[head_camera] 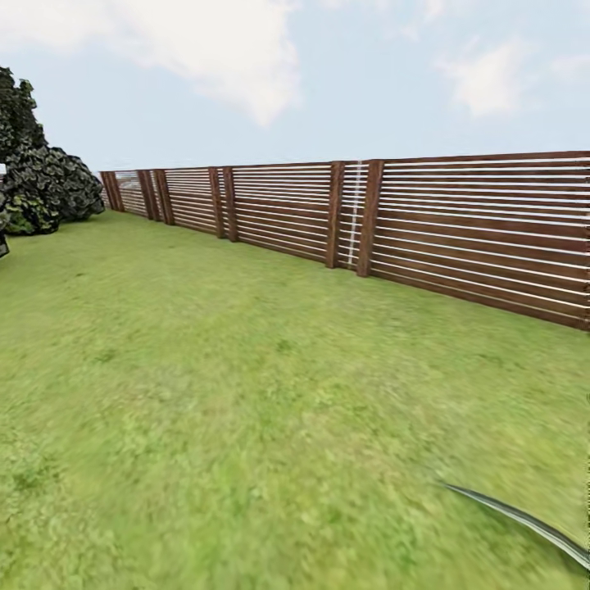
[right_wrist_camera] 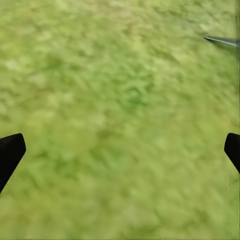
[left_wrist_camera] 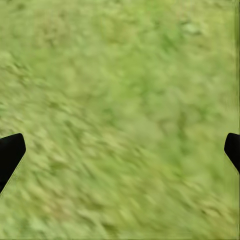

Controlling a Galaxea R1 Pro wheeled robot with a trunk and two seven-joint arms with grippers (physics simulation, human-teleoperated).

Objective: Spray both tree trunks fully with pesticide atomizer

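green lawn [head_camera: 246,393], slatted brown wooden fence [head_camera: 459,229]; dark bushes [head_camera: 45,188], cloudy sky [head_camera: 328,74]

Left gripper [left_wrist_camera: 120,155]: two matte black fingertips [left_wrist_camera: 10,152] with blunt, angled ends, seen at opposite edges of the left wrist view. Right gripper [right_wrist_camera: 120,155]: identical pair of black fingertips [right_wrist_camera: 10,152] with the same angled profile. No markings, screws or cables are discernible on either.
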